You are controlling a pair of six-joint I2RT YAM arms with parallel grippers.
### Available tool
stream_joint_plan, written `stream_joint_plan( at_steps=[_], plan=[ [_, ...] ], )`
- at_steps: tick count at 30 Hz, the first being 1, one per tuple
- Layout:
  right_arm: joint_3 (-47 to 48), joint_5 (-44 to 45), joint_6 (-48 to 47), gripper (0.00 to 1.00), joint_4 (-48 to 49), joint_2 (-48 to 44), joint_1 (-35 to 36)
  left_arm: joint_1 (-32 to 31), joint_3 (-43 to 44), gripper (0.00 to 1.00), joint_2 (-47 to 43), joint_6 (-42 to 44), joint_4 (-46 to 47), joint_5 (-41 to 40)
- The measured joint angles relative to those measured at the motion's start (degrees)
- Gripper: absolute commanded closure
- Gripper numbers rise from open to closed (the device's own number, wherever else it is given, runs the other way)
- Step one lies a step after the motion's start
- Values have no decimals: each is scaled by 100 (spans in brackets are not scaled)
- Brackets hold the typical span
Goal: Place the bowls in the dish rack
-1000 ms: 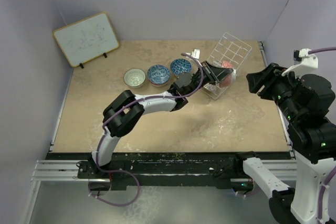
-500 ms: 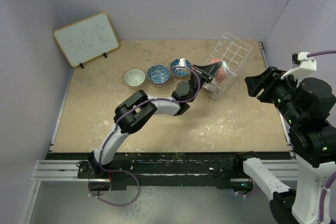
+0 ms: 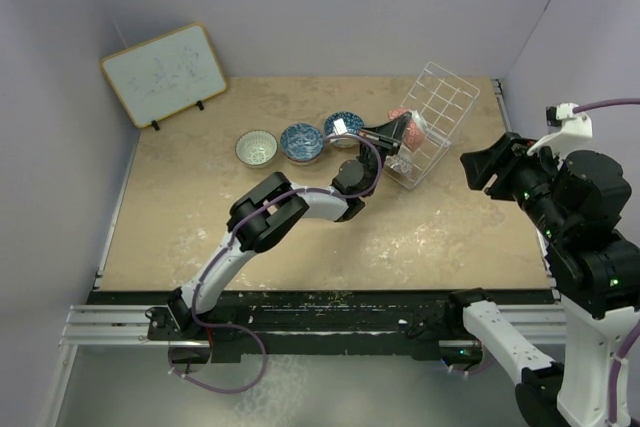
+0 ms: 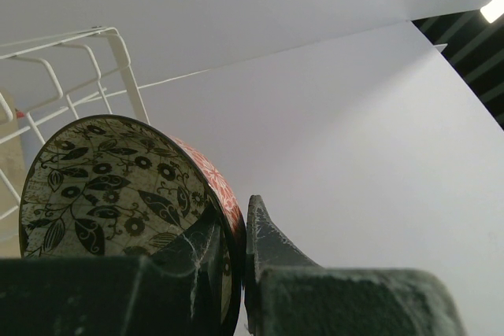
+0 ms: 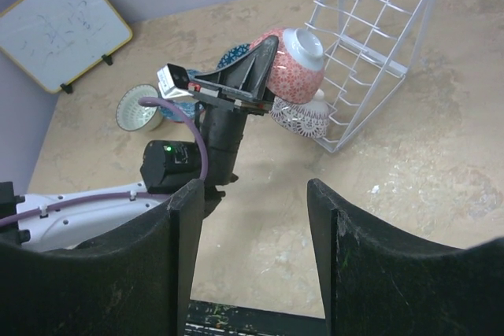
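1. From above, my left hand (image 3: 393, 133) is clamped on the rim of the pink bowl (image 3: 409, 127). It holds the bowl on edge at the open front of the dish rack (image 3: 446, 103), which leans just beyond my fingertips. A grey patterned bowl (image 3: 401, 160) lies in the rack's low end, under that hand. Behind my wrist a dark blue bowl (image 3: 345, 127), a blue bowl (image 3: 301, 142) and a pale bowl (image 3: 257, 148) line up on the table (image 3: 200, 232). The whiteboard (image 3: 165, 72) is far off. My right hand (image 3: 470, 168) hangs well clear of the rack.
2. At my left wrist, the left hand (image 4: 235, 218) has one finger inside the rim and one outside. The pink bowl (image 4: 110, 186) shows its leafy inside. The rack's wires (image 4: 118, 43) cross behind it.
3. At my right wrist, the right hand (image 5: 253, 188) has its fingers spread with nothing between them. Ahead, my left hand (image 5: 268, 53) and arm stand between me and the pink bowl (image 5: 298, 64), the grey patterned bowl (image 5: 303, 120) and the dish rack (image 5: 370, 52).
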Motion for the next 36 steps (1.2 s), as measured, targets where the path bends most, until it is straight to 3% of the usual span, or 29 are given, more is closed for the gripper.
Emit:
stream_joint_plan(
  at_steps=[36],
  plan=[
    [-389, -76, -81, 41, 15, -79, 188, 11, 732, 100, 870, -267, -243, -400]
  ],
)
